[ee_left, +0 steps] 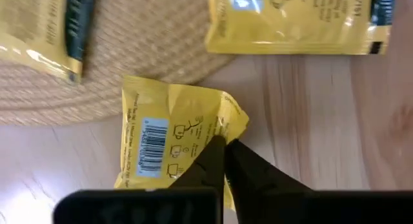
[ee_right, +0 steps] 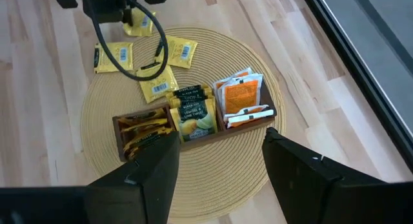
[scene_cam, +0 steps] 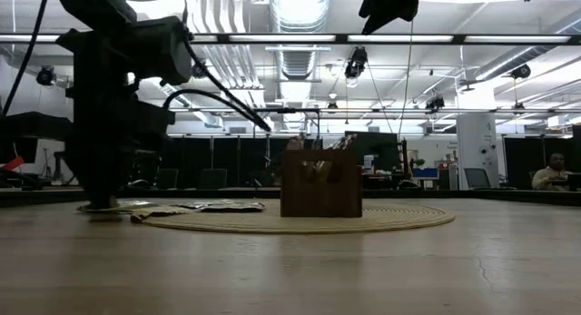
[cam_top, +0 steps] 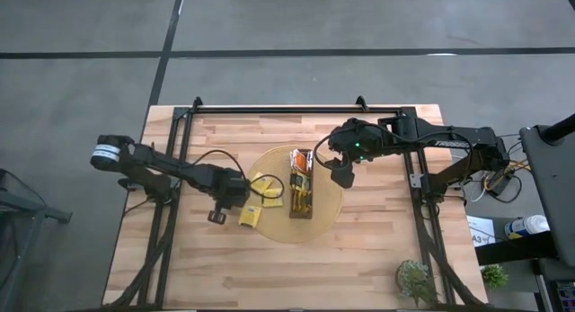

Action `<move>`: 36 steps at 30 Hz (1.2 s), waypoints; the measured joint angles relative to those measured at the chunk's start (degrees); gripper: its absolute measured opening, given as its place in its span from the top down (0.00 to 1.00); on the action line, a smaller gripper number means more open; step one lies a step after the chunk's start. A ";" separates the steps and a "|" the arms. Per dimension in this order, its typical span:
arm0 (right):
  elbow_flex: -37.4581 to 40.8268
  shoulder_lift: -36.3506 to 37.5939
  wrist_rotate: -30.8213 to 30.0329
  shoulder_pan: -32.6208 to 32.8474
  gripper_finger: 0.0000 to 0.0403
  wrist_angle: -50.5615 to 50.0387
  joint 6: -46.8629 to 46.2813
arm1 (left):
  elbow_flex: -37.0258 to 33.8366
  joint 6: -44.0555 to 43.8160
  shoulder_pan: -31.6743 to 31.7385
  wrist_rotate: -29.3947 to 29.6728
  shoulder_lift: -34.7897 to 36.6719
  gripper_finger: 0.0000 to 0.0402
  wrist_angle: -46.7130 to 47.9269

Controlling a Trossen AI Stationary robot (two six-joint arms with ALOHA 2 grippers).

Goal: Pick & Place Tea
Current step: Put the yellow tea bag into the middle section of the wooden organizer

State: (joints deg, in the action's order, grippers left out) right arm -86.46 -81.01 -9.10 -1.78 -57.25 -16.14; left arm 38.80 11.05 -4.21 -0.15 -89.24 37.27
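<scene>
Left wrist view: the left pincer [ee_left: 224, 161] has its two dark fingers pressed together on the crumpled corner of a yellow tea sachet [ee_left: 173, 130], which lies on the bare wooden bench [ee_left: 322, 121], barcode side up, its far edge touching the rim of the round woven mat [ee_left: 129, 50]. Beyond it, two more yellow sachets: one [ee_left: 45, 30] on the mat, one [ee_left: 297, 20] lying partly on the mat and partly on the wood. High view: left pincer [cam_top: 235, 200] is low at the mat's left edge, with a yellow sachet [cam_top: 251, 217] just beside it on the wood. The brown tray [cam_top: 301, 193] stands in the middle of the mat. Right wrist view: the right pincer [ee_right: 219, 166] is spread wide and holds nothing, raised above the mat's right side. Below it the tray [ee_right: 261, 117] shows three compartments: yellow sachets at one end [ee_right: 143, 130], dark green with yellow in the middle [ee_right: 193, 114], orange at the other end [ee_right: 240, 95]. Loose yellow sachets [ee_right: 158, 88] lie past the tray, on and near the mat's far rim. Low view: tray [scene_cam: 320, 183] upright on the mat; left arm [scene_cam: 113, 106] down at the bench surface.
</scene>
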 joint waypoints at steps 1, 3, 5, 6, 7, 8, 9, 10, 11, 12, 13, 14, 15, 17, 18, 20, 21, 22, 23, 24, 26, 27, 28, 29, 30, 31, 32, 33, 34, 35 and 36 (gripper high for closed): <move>0.00 0.00 0.00 0.00 0.46 0.00 0.00 | 0.42 0.06 0.00 0.01 -0.22 0.97 -0.33; 0.00 0.00 0.00 0.00 0.46 0.01 0.01 | 1.29 0.17 0.00 0.01 -0.43 0.99 -0.73; 0.00 0.00 0.00 0.00 0.46 0.06 0.06 | 2.48 -0.14 0.09 -0.01 -0.35 1.00 0.37; 0.00 0.00 0.00 0.00 0.46 0.08 0.06 | 3.53 -0.58 0.13 -0.04 -0.19 1.00 1.56; 0.00 0.00 0.02 0.00 0.46 0.10 0.08 | 4.56 -0.84 0.23 -0.05 -0.02 1.00 2.81; 0.00 0.00 0.00 0.00 0.46 0.17 0.12 | 5.60 -1.35 0.34 -0.12 0.31 1.00 4.34; 0.00 0.00 0.00 0.00 0.46 0.31 0.22 | 6.65 -1.93 0.48 -0.12 0.46 1.00 5.74; 0.00 0.00 0.00 0.00 0.46 0.47 0.26 | 7.53 -2.49 0.68 -0.08 0.69 1.00 7.26; 0.00 0.00 0.00 0.00 0.46 0.52 0.31 | 8.28 -3.13 0.89 0.01 0.96 1.00 8.93; 0.00 0.00 0.00 0.00 0.46 0.54 0.49 | 9.29 -3.86 1.14 0.08 1.24 1.00 10.84; 0.00 0.00 0.00 0.00 0.46 0.62 0.69 | 10.47 -4.79 1.37 0.10 1.85 1.00 12.03; 0.00 0.00 0.02 0.00 0.46 0.66 0.91 | 11.90 -5.30 1.68 0.10 2.33 1.00 12.96; 0.00 0.00 0.01 0.00 0.46 0.63 1.12 | 13.16 -5.76 1.99 0.14 2.71 1.00 14.39; 0.00 0.00 0.02 0.00 0.46 0.66 1.46 | 15.37 -6.98 2.61 0.20 3.17 1.00 18.10; 0.00 0.00 0.02 0.00 0.46 0.66 1.58 | 16.53 -7.83 2.91 0.21 3.65 1.00 19.28; -0.02 0.00 0.02 0.00 0.46 0.63 1.77 | 19.44 -9.37 3.63 0.19 4.64 1.00 19.95; 0.00 0.00 0.02 0.00 0.46 0.66 1.79 | 20.73 -10.11 4.02 0.17 5.24 1.00 20.31; 0.00 0.00 0.02 0.00 0.46 0.60 1.79 | 21.95 -11.01 4.47 0.10 5.72 1.00 20.91; -0.01 0.02 0.02 0.00 0.46 0.61 1.83 | 23.26 -11.89 4.91 -0.05 6.10 1.00 21.17; -0.02 0.04 0.02 0.02 0.46 0.60 1.98 | 24.85 -12.83 5.39 -0.24 6.30 1.00 20.93; -0.02 0.17 0.04 0.02 0.46 0.56 2.52 | 27.96 -14.96 6.51 -0.66 6.81 1.00 20.18; -0.02 0.28 0.04 0.02 0.46 0.57 2.78 | 29.59 -16.06 7.16 -1.28 6.96 1.00 19.96; -0.02 0.43 0.04 0.04 0.46 0.56 2.84 | 31.21 -17.32 7.87 -2.23 7.00 1.00 19.28; -0.02 0.55 0.04 0.03 0.46 0.52 2.86 | 32.67 -18.70 8.63 -3.30 6.98 1.00 17.89; -0.02 0.68 0.04 0.04 0.46 0.55 2.86 | 33.93 -20.36 9.41 -4.49 6.98 1.00 16.34; -0.02 0.82 0.04 0.04 0.46 0.52 2.86 | 34.93 -22.30 10.27 -6.00 6.98 1.00 14.61; -0.02 1.06 0.05 0.04 0.46 0.50 2.85 | 35.78 -24.36 11.26 -7.82 6.96 1.00 12.37; -0.02 1.29 0.04 0.04 0.46 0.50 2.84 | 36.40 -26.54 12.26 -10.05 6.98 1.00 9.82; -0.02 1.65 0.07 0.04 0.46 0.46 2.84 | 36.76 -28.93 13.38 -12.71 6.98 1.00 7.09; -0.02 1.98 0.05 0.11 0.46 0.44 2.84 | 36.95 -31.40 14.40 -15.05 6.98 1.00 4.49; -0.02 2.39 0.06 0.13 0.46 0.42 2.85 | 36.94 -34.02 15.36 -17.33 6.97 1.00 1.70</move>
State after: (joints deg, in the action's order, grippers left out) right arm -86.48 -78.62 -9.04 -1.65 -56.84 -13.29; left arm 75.73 -22.97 11.16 -17.48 -82.28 38.97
